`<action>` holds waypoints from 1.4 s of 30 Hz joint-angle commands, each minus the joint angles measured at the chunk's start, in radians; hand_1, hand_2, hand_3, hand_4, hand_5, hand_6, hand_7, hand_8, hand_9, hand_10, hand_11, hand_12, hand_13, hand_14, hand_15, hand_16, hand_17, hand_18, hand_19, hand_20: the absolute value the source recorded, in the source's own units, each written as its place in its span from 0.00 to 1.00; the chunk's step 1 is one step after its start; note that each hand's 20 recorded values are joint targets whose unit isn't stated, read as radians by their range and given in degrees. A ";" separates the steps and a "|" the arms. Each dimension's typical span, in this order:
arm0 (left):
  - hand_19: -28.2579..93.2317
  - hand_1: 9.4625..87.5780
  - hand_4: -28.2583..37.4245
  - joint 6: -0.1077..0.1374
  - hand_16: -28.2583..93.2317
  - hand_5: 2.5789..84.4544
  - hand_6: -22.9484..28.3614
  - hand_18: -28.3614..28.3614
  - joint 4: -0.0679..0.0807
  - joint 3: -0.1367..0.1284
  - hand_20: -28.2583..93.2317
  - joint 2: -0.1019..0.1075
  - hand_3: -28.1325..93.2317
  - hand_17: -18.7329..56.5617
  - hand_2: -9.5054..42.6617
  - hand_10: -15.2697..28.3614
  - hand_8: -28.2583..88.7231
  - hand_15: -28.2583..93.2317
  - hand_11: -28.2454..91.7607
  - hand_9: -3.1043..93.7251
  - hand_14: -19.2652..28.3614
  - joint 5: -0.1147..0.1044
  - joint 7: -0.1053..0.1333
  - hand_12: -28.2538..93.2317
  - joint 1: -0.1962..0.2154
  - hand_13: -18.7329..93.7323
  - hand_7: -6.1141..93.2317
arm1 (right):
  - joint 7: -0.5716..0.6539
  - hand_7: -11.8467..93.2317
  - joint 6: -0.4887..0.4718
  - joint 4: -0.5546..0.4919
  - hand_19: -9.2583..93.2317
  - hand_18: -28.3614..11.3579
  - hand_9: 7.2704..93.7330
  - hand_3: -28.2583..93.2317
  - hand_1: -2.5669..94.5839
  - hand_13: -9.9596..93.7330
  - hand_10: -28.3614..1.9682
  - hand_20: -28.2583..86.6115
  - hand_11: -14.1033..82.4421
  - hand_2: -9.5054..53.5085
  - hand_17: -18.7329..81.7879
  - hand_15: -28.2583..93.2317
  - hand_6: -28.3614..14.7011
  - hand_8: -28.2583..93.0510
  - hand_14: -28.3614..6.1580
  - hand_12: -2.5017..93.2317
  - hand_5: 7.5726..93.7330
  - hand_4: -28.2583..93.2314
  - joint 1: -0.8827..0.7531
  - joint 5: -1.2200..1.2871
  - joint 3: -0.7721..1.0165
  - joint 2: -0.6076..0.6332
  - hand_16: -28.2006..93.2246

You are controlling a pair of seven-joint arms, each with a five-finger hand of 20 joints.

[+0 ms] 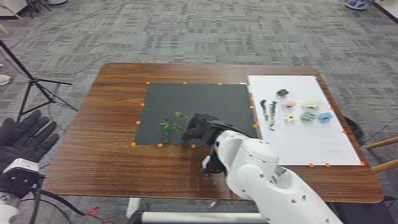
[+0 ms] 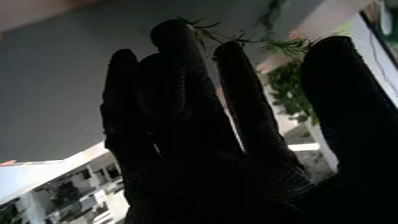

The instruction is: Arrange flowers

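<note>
I am seeing the right hand over the black sheet, fingers extended, grasping a green sprig; leafy green sprigs are lying beside it. Presumably arranging greenery, I am favouring light stem contact, sparing leaves.

We see a rounded white right arm with small dark dots at lower right, black cables at lower left, and black gloves on the left hand and right hand.
</note>
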 commanded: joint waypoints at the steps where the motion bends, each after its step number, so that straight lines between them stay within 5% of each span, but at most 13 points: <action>1: 0.37 0.22 0.03 0.002 0.23 0.45 0.61 0.69 -0.003 -0.009 0.33 -0.005 0.81 0.21 0.46 0.66 0.18 0.42 0.36 0.37 0.68 0.005 -0.005 0.35 0.015 0.36 0.16 | 0.002 0.18 0.039 -0.019 0.79 0.00 0.61 0.82 0.30 0.60 0.09 0.58 0.37 0.24 0.41 0.88 0.46 0.15 0.14 0.23 0.50 0.07 -0.003 -0.042 -0.007 0.011 0.49; 3: 0.37 0.22 0.02 0.004 0.23 0.45 0.61 0.69 -0.002 -0.008 0.33 -0.006 0.81 0.21 0.46 0.66 0.18 0.42 0.36 0.37 0.69 0.006 -0.008 0.35 0.011 0.36 0.16 | -0.010 0.17 0.090 -0.009 0.79 0.00 0.59 0.81 0.30 0.60 0.08 0.58 0.35 0.24 0.41 0.87 0.45 0.15 0.13 0.22 0.51 0.08 -0.003 -0.042 -0.017 0.018 0.49; 4: 0.37 0.22 0.02 0.003 0.23 0.45 0.61 0.69 -0.001 -0.004 0.33 -0.005 0.81 0.21 0.46 0.66 0.18 0.42 0.36 0.37 0.69 0.005 -0.004 0.35 0.008 0.36 0.16 | -0.005 0.17 0.191 0.002 0.79 0.00 0.58 0.82 0.30 0.59 0.07 0.58 0.34 0.23 0.40 0.87 0.44 0.15 0.13 0.22 0.51 0.08 0.007 -0.062 -0.051 0.030 0.49; 8: 0.37 0.22 0.02 0.002 0.23 0.45 0.61 0.69 -0.003 0.000 0.33 -0.006 0.81 0.21 0.46 0.66 0.18 0.42 0.36 0.37 0.69 0.002 -0.002 0.35 0.013 0.36 0.16 | 0.001 0.23 0.348 0.040 0.80 0.00 0.61 0.86 0.42 0.62 0.17 0.55 0.36 0.19 0.43 0.87 0.52 0.14 0.22 0.21 0.68 0.05 0.027 -0.159 -0.113 0.042 0.46; 13: 0.37 0.22 0.02 0.004 0.23 0.45 0.61 0.70 -0.005 -0.004 0.33 -0.008 0.81 0.21 0.46 0.67 0.18 0.42 0.36 0.37 0.69 0.004 0.001 0.35 0.018 0.36 0.16 | -0.015 0.26 0.303 0.013 0.82 0.00 0.64 0.85 0.46 0.64 0.21 0.53 0.37 0.10 0.44 0.86 0.53 0.19 0.26 0.21 0.71 0.04 0.012 -0.133 -0.088 0.050 0.47; 19: 0.38 0.22 0.02 0.003 0.23 0.45 0.61 0.70 -0.007 0.000 0.33 -0.011 0.81 0.21 0.46 0.67 0.18 0.42 0.36 0.37 0.69 0.005 0.002 0.35 0.022 0.36 0.16 | -0.012 0.40 0.232 -0.025 0.83 0.00 0.67 0.85 0.35 0.66 0.15 0.52 0.34 0.25 0.45 0.84 0.48 0.17 0.26 0.20 0.69 0.08 -0.021 -0.135 -0.056 0.063 0.46; 23: 0.38 0.22 0.02 0.005 0.23 0.45 0.61 0.70 -0.010 -0.004 0.33 -0.014 0.81 0.21 0.46 0.67 0.18 0.43 0.36 0.37 0.69 0.001 0.005 0.35 0.030 0.36 0.16 | -0.066 0.33 0.086 -0.052 0.82 0.00 0.65 0.83 0.33 0.64 0.13 0.53 0.32 0.34 0.43 0.84 0.49 0.16 0.22 0.19 0.77 0.09 -0.047 -0.029 0.008 0.050 0.47; 32: 0.37 0.23 0.02 0.004 0.23 0.45 0.61 0.70 -0.005 0.008 0.33 -0.008 0.81 0.21 0.46 0.67 0.18 0.42 0.36 0.37 0.69 0.006 -0.004 0.35 0.014 0.36 0.16 | -0.132 0.26 -0.092 -0.050 0.78 0.00 0.52 0.83 0.33 0.54 0.08 0.55 0.29 0.35 0.36 0.85 0.57 0.14 0.14 0.19 0.75 0.08 -0.042 -0.037 0.009 0.021 0.45; 42: 0.38 0.23 0.03 0.013 0.23 0.45 0.61 0.70 -0.001 0.026 0.33 0.008 0.81 0.21 0.47 0.67 0.18 0.42 0.36 0.37 0.69 0.001 -0.005 0.35 0.004 0.36 0.16 | -0.105 0.21 -0.091 0.012 0.78 0.00 0.51 0.83 0.33 0.53 0.10 0.57 0.33 0.33 0.36 0.87 0.56 0.14 0.13 0.21 0.64 0.08 -0.006 -0.073 -0.030 -0.007 0.45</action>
